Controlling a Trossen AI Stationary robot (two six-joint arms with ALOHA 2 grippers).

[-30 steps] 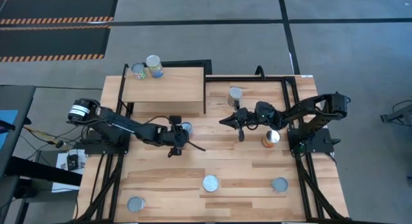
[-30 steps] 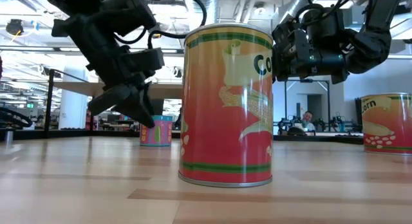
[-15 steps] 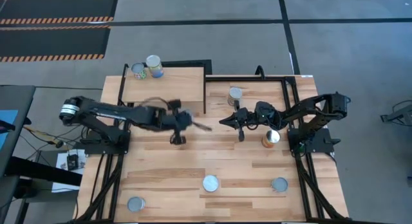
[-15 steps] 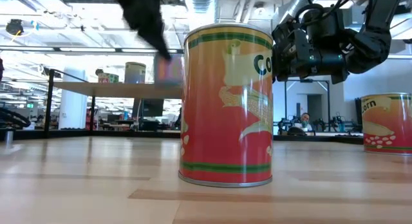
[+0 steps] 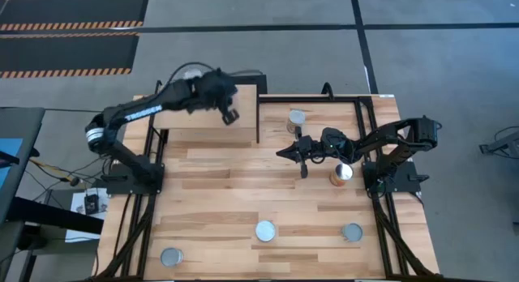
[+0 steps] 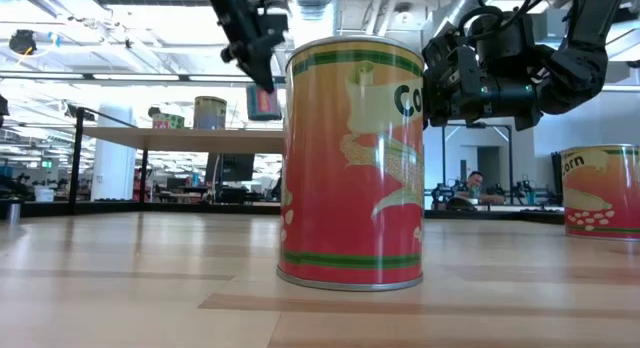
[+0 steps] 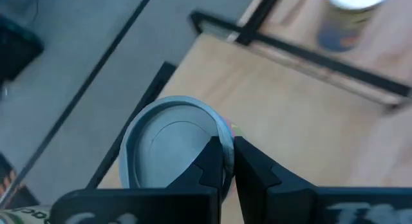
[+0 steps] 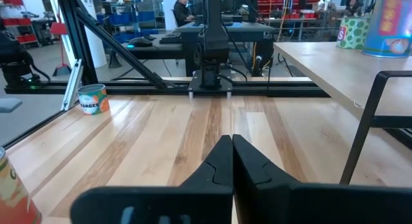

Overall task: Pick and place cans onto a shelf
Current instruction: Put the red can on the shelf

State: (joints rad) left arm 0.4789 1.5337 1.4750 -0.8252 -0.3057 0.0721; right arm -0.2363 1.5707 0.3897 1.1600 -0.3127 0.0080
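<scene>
My left gripper [image 5: 229, 113] is shut on a small can with a silver top [image 7: 170, 150] and a pink and teal label [image 6: 263, 101]. It holds the can in the air over the right part of the pale wood shelf [image 5: 203, 120]. Two more cans [image 6: 210, 111] stand at the shelf's far left. My right gripper [image 5: 284, 152] is shut and empty, hovering over the table's middle, left of an orange can [image 5: 341, 173]. A silver-topped can [image 5: 297, 118] stands on the table beyond it. My left gripper pinches the can at its top rim [image 7: 224, 141], on one side of the can. One finger [image 7: 209, 161] lies over the silver top and the other [image 7: 252, 167] is outside the wall. The fingers come from above. The can is upright, clear of the shelf.
Three more cans stand near the table's near edge [image 5: 265, 231] [image 5: 352, 232] [image 5: 171, 257]; one of them, orange and red, fills the low view [image 6: 352, 163]. A black frame [image 5: 324, 97] runs along the table's far edge, right of the shelf.
My left gripper has lifted the can off the table's middle, carried it up and toward the far edge, and now holds it over the shelf. The can is clear of the table and still upright.
</scene>
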